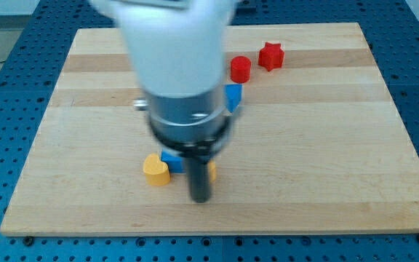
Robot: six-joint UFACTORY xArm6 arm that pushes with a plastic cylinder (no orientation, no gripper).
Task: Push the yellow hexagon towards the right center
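One yellow hexagon [212,172], seemingly touching my tip [200,198], a plain rod, faces open board [326,145] rightward.

Arm enters from the view's top, left of centre, and hangs vertically. White housing [173,44], blurred, fills the upper portion. Below it sits a grey metallic collar [188,120], then a dark mount. The straight dark rod descends from the mount. My tip [200,199] sits at the rod's lower end, near the view's bottom centre.

Pale striped wood desk [326,145], red cylinder [240,69], red star [270,56], blue block [233,97], another blue block [169,160], yellow heart [156,170], yellow-orange sliver [212,172], dark rod, white arm [173,44].
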